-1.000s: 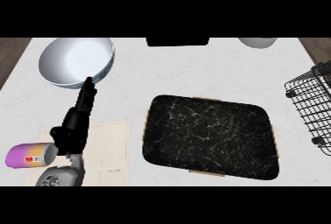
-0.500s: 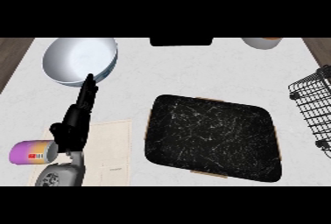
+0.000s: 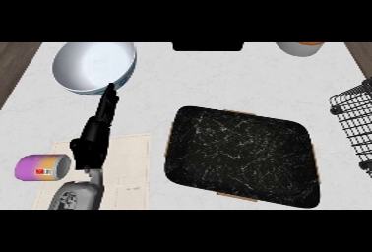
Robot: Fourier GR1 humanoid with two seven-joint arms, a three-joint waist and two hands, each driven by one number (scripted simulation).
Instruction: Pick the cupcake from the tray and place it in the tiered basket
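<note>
Progress: I see no cupcake on tray [image 3: 240,157] or in basket [image 3: 356,125] at 3 o'clock; I cannot tell where it is | left hand [image 3: 98,130] at 9 o'clock, fingers straight together, holding nothing | right hand unseen | pick and place seemingly remain.

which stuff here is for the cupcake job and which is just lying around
For the job: tray, no cupcake showing on it; wire basket at the right edge; left hand, fingers straight.

Lying about: bowl, can, cup, paper sheet.
</note>
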